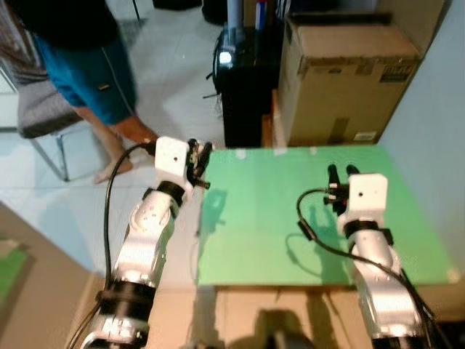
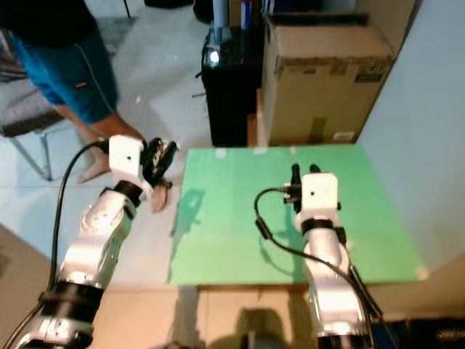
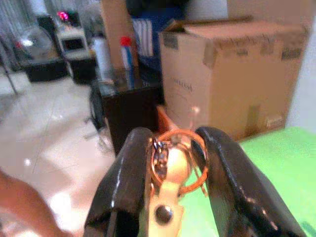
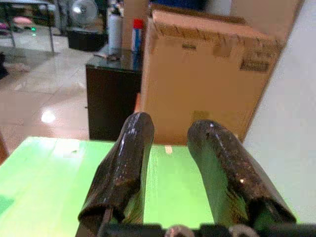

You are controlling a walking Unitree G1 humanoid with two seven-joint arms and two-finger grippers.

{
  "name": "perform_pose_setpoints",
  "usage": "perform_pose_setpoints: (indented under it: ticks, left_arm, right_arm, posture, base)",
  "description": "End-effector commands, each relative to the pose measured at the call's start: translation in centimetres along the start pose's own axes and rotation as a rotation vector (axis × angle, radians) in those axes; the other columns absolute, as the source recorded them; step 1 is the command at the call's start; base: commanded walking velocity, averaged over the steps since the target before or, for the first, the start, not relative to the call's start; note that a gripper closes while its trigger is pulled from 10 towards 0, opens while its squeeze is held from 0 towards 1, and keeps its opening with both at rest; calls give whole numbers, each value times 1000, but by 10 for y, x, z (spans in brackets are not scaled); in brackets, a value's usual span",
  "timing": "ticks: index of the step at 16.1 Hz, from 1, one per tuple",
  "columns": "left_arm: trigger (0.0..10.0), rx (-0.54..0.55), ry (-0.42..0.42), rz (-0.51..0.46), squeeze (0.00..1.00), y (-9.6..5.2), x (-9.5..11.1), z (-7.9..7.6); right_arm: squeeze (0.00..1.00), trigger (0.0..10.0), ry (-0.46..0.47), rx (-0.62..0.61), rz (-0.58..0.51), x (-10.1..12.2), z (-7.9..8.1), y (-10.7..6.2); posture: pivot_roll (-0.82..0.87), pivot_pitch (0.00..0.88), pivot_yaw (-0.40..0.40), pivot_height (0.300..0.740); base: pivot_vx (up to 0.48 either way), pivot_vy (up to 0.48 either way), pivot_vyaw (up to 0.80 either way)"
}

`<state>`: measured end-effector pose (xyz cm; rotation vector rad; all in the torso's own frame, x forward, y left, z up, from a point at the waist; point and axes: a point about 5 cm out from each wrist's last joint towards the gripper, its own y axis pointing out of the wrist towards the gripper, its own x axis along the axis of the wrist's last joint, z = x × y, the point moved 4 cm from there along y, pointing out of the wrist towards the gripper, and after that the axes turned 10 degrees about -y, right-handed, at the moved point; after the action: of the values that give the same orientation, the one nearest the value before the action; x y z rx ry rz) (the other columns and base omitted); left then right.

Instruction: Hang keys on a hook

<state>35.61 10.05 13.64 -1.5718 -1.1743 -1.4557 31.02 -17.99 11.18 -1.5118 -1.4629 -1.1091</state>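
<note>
Your left gripper point(image 3: 173, 163) is clamped on the keys point(image 3: 170, 168), their copper ring pinched between its black fingers, above the left edge of the green table point(image 1: 290, 240). Your right gripper point(image 4: 170, 143) hovers over the table's right side, fingers parted around nothing; a cardboard box point(image 1: 349, 73) stands beyond the table.

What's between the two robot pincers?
Only bare green table lies between the left pincer, holding the keys, and the right pincer, seen from the eye views.
</note>
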Motion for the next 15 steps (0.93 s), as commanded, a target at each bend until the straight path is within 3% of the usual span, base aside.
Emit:
perform_pose_setpoints:
  ticks: [1, 5, 15]
  left_arm:
    - [0, -6, 22, -3, 0, 0, 3, 2]
    - [0, 5, 17, -5, 0, 0, 3, 3]
    - [0, -11, 44, -25, 0, -3, 7, 2]
  right_arm:
    - [0, 10000, 7, 0, -4, 1, 1, 0]
    - [0, 10000, 7, -7, -8, 2, 1, 0]
    - [0, 10000, -17, 23, 1, -1, 6, 6]
  posture:
    - [-225, 48, 61, 740]
    - [-222, 51, 63, 740]
    - [-197, 35, 56, 740]
  base:
    - [0, 476, 0]
    - [0, 460, 0]
    - [0, 0, 781]
